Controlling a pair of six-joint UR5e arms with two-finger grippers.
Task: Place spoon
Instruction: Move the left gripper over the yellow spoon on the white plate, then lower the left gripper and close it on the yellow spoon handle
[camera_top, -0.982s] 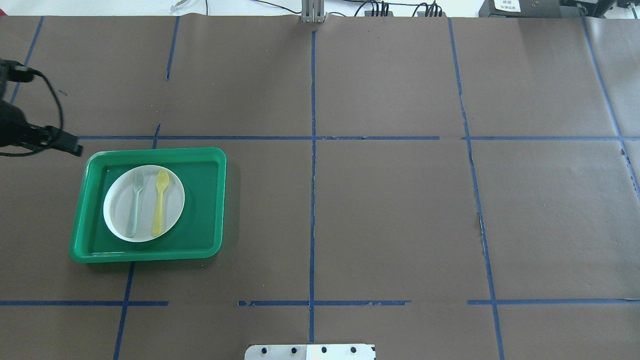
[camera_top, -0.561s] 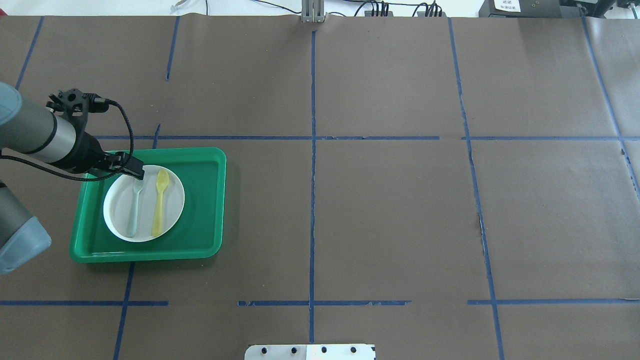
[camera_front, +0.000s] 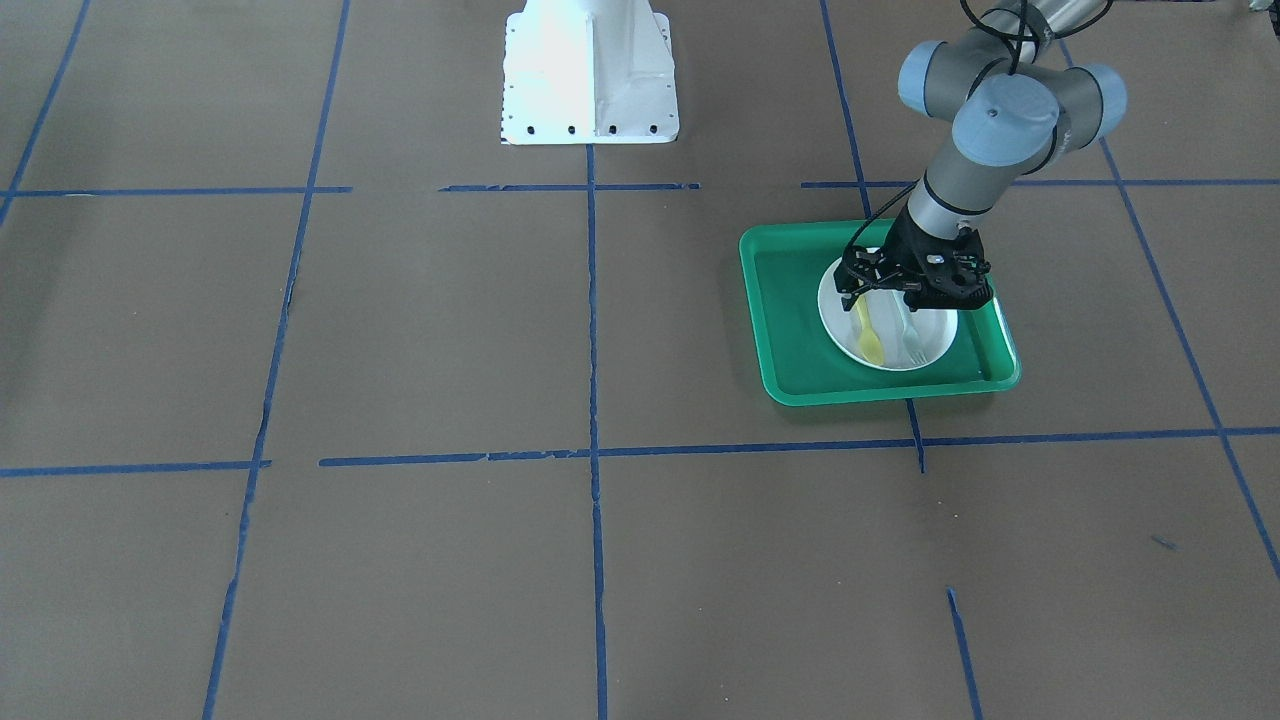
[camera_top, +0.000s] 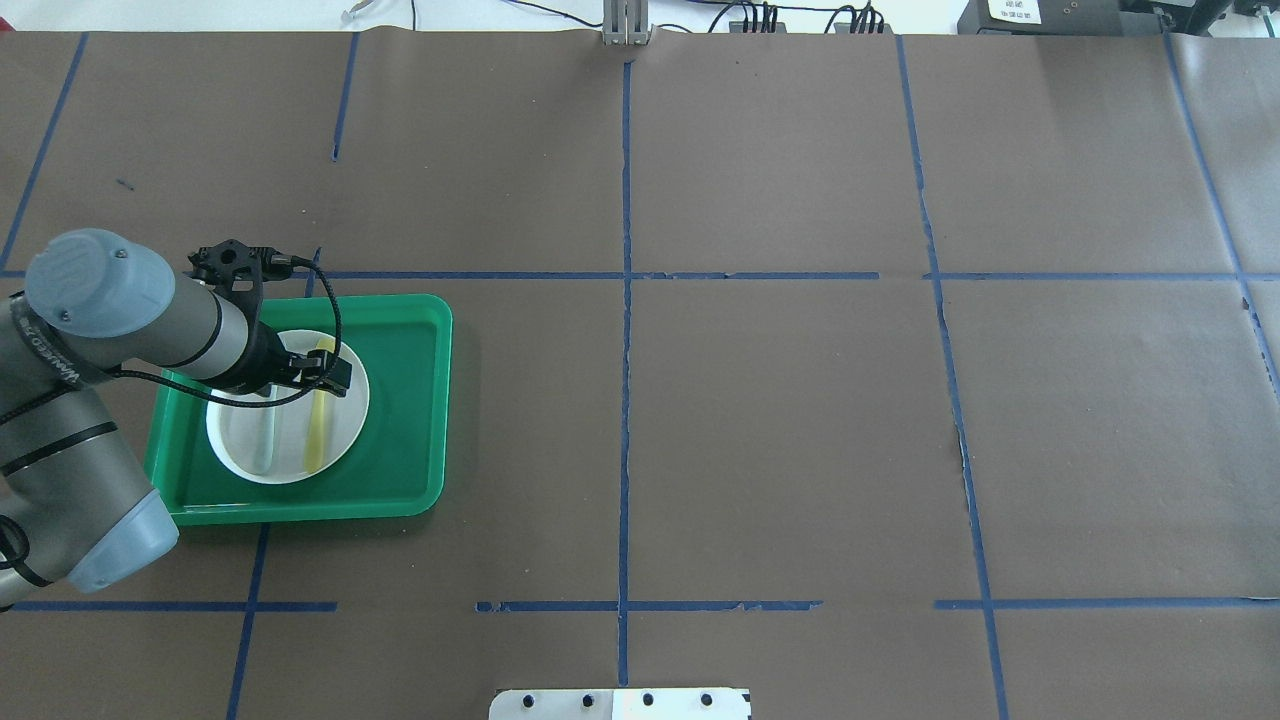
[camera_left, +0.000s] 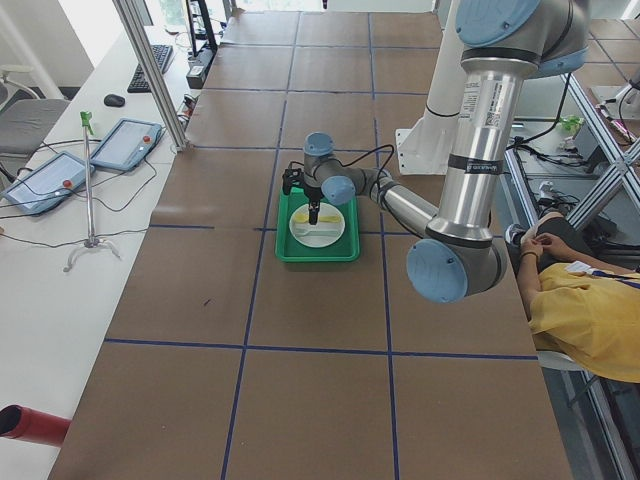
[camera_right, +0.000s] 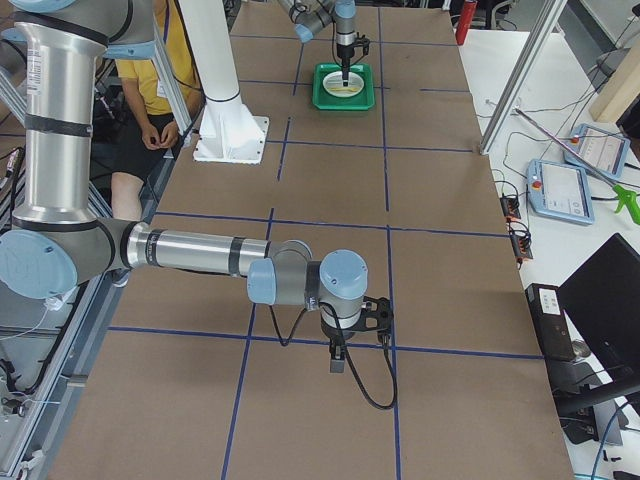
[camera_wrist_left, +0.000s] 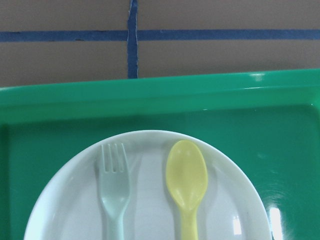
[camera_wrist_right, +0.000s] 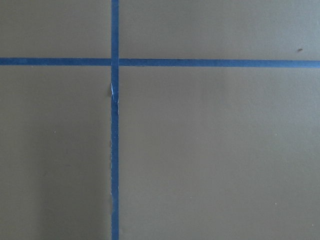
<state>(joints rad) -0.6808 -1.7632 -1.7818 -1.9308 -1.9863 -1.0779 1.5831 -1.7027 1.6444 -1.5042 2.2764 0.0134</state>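
The yellow spoon lies on a white plate inside a green tray, its bowl toward the far side, beside a pale fork. In the overhead view my left gripper hangs above the plate over the spoon's bowl end; only the spoon's handle shows there. The fingers are wide open, with nothing between them. In the front view the gripper is over the spoon. My right gripper hangs over bare table far from the tray; I cannot tell whether it is open or shut.
The tray sits at the table's left part on brown paper with blue tape lines. The robot's white base stands at the table's near edge. A seated person is beside the table.
My left arm has swung in from the table's left edge to over the tray and now covers the spoon's bowl and the fork's tines. The spoon and fork have not moved.
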